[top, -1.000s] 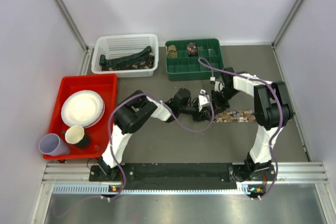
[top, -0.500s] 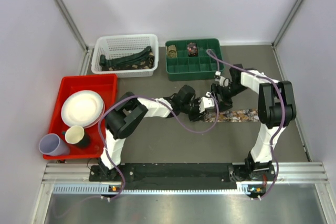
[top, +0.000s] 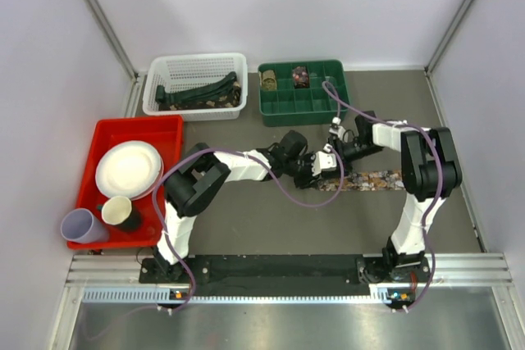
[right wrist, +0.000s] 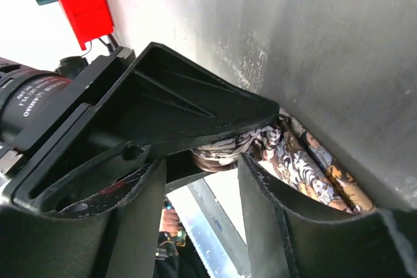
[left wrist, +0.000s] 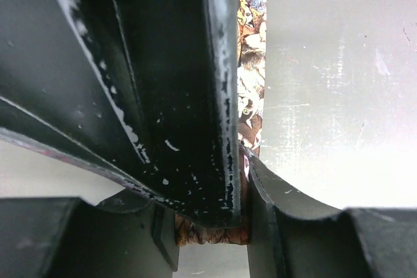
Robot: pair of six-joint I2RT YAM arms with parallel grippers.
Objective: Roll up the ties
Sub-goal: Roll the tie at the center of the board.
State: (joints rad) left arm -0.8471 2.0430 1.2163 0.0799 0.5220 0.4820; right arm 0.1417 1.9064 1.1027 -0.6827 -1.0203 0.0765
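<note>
Mid-table, left claw [top: 326, 161] pinches the speckled fabric tie [top: 373, 179] by its coiled end; right claw [right wrist: 202, 164] half open, empty

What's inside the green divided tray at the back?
In the green plastic divided tray, two rolled ties fill separate back-row compartments: a tan coil and a dark reddish coil. A purple robot cable covers part of its near-right corner.

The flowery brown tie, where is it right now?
In the top view, the patterned tie lies flat on the table, right of the middle. It is in front of the green tray, and its left end runs under the arms.
</note>
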